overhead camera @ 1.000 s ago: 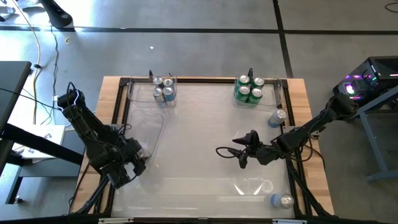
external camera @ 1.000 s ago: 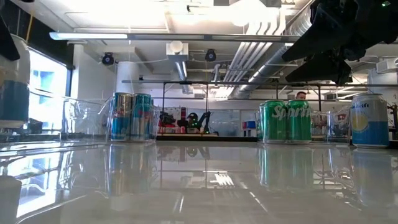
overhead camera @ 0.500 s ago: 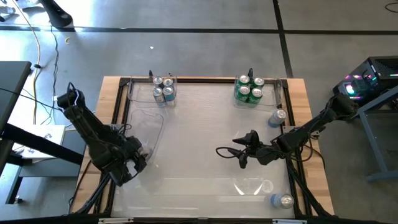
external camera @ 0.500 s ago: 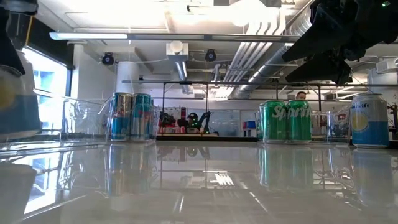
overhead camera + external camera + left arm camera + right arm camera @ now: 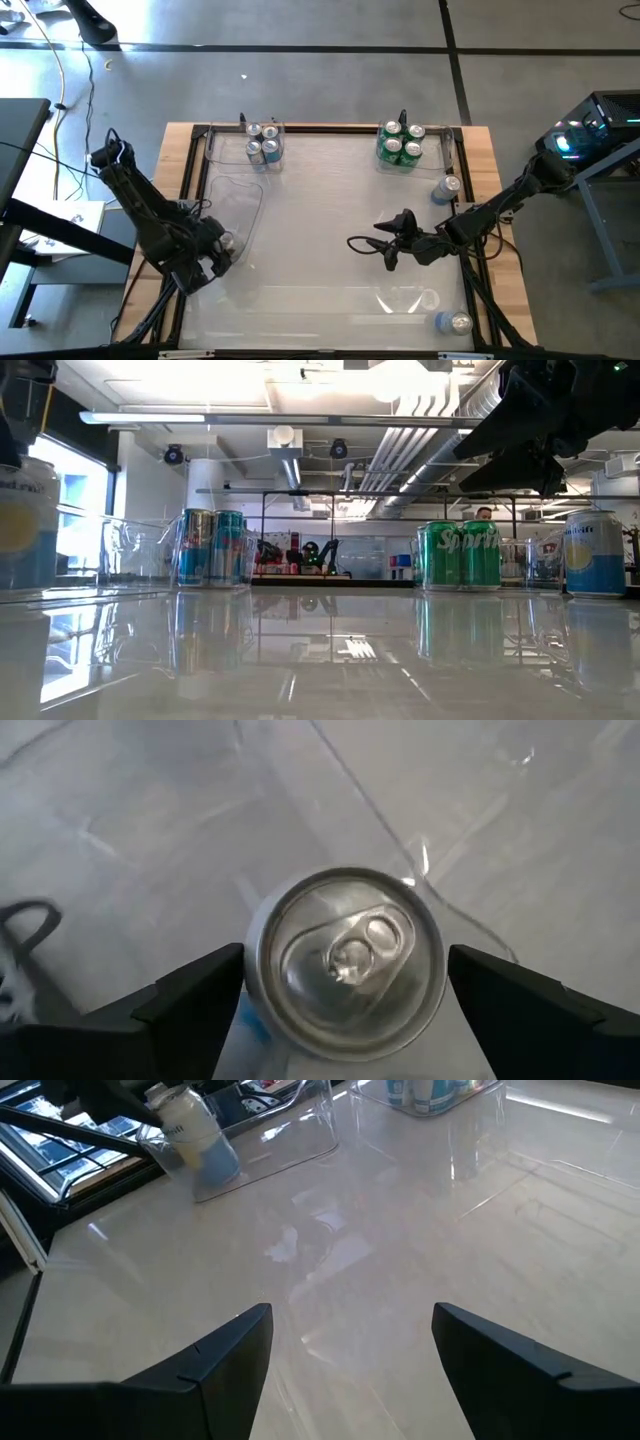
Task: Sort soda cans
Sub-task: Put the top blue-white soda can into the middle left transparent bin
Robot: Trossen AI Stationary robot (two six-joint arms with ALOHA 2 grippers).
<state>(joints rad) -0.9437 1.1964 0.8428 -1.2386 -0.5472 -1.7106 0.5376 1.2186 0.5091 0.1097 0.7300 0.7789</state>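
Observation:
A white-and-blue soda can [image 5: 345, 960] stands upright at the table's left, by the near end of a clear tray [image 5: 240, 200]; the low view shows it at the far left [image 5: 25, 525]. My left gripper [image 5: 217, 252] hangs over the can, pointing steeply down. Its fingers [image 5: 190, 1010] stand open on either side of the can's silver top, very close, and I see no touch. My right gripper [image 5: 372, 250] waits open over the table's middle right with nothing between its fingers [image 5: 350, 1370].
Blue-silver cans [image 5: 262, 142] fill a clear tray at the back left, and green cans [image 5: 401, 143] fill one at the back right. Single cans stand at the right edge [image 5: 447, 188] and the near right corner [image 5: 458, 322]. The table's middle is bare.
In the low view the white-and-blue can has come further into the picture from the left edge. It now shows upright, with its base on the surface. My right arm has kept still.

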